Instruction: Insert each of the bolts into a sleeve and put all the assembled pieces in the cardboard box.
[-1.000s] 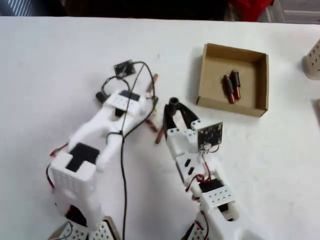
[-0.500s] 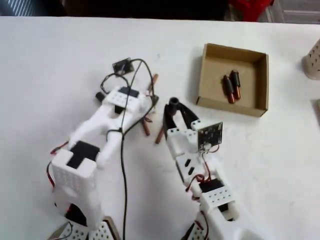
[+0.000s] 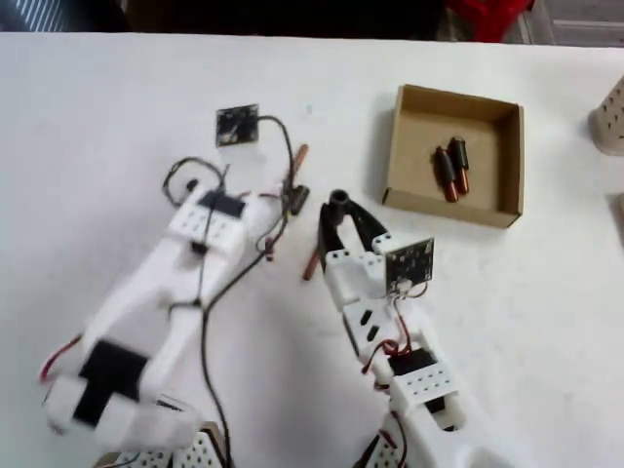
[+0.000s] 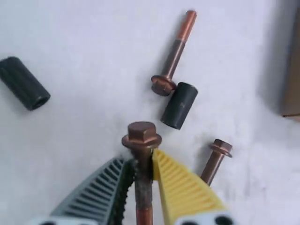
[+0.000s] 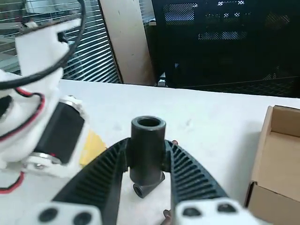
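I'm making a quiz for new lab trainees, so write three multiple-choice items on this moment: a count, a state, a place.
1. How many dark-and-copper assembled pieces lie in the brown cardboard box? A) none B) two C) five
2. The left end effector is: A) open and empty B) shut on a nut C) shut on a copper hex-head bolt
3. Where is the upright black cylindrical sleeve? A) in the box B) in the left end effector C) between the right end effector's fingers
Answers: 1 B, two pieces lie together on the box floor; 2 C, it clamps the bolt's shank below the head; 3 C, they flank the sleeve on both sides.
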Action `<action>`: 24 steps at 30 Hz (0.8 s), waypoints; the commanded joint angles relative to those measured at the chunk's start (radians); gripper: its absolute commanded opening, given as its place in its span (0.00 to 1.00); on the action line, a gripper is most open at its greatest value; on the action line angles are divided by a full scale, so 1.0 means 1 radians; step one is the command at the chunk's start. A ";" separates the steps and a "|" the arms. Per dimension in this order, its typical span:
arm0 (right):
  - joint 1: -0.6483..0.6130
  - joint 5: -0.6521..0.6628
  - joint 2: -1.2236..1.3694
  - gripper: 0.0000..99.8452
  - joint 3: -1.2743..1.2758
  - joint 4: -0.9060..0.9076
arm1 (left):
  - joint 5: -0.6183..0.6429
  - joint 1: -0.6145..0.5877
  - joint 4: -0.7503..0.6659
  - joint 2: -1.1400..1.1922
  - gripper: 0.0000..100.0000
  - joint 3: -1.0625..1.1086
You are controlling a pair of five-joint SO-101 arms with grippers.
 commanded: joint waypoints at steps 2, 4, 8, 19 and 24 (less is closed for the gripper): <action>0.013 0.012 -0.024 0.02 0.006 0.004 | -0.046 -0.021 -0.193 -0.251 0.02 0.166; 0.013 0.012 -0.024 0.02 0.006 0.004 | -0.072 -0.022 -0.259 -0.326 0.02 0.241; 0.013 0.012 -0.024 0.02 0.006 0.004 | -0.115 -0.022 -0.407 -0.455 0.02 0.381; 0.013 0.012 -0.022 0.02 0.006 0.005 | -0.114 -0.022 -0.939 -0.711 0.02 0.669; 0.013 0.012 -0.022 0.02 0.006 0.019 | -0.114 -0.021 -1.057 -0.763 0.02 0.681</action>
